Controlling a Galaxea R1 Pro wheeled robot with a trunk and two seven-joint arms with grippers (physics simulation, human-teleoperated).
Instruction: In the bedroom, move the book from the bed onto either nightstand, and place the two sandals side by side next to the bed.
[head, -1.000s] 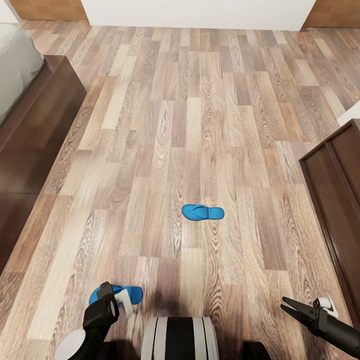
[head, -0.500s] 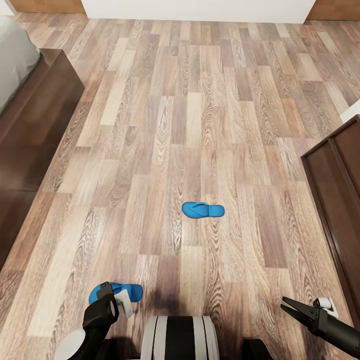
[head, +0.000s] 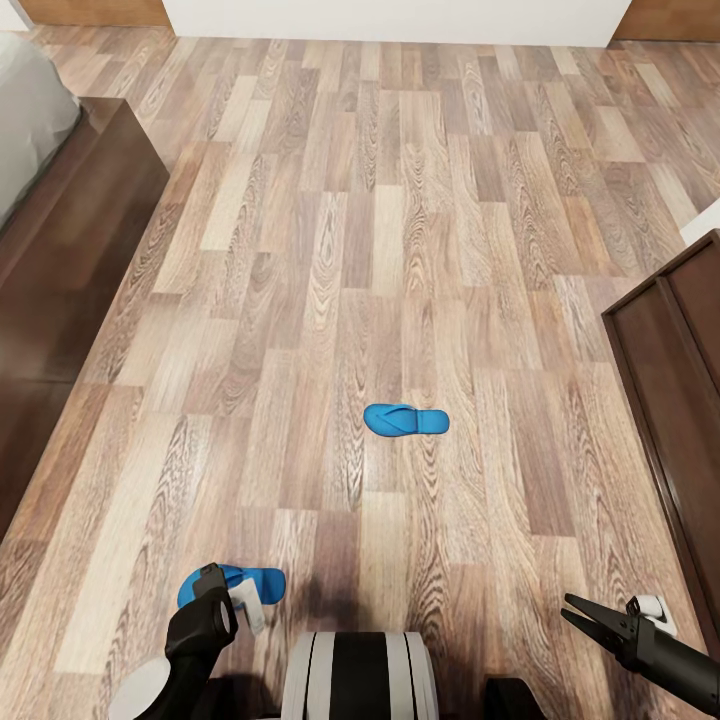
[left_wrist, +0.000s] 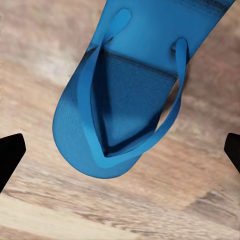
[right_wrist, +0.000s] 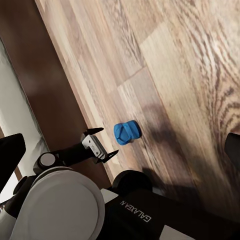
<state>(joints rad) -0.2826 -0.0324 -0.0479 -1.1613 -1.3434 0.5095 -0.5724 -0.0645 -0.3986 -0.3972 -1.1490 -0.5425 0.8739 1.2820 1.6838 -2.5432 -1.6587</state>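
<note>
We stand on the bedroom's plank floor (head: 400, 250) with our left gripper (head: 215, 590) hanging directly over the nearer sandal (left_wrist: 125, 95), its two dark fingertips (left_wrist: 10, 155) spread wide to either side of the toe end and closed on nothing; we judge the sandal-gathering step to be in hand, with the grasp itself not yet made. The second sandal (head: 406, 420) lies flat in the open floor ahead, well apart from the first and well apart from the bed (head: 60, 230), whose dark wooden frame and pale mattress corner run along our left. Our right gripper (head: 590, 620) is held low and idle near the long dark cabinet (head: 680, 400) on our right, its slim fingers reading as parted and empty. The next move, as we judge it, calls for lowering the left gripper so the fingers straddle the thin sole or strap, closing, then carrying the sandal toward the bed's side. The book and either nightstand are not to be placed from here. No container is in play; the cabinet's fronts are shut and its contents, if any, cannot be told.
</note>
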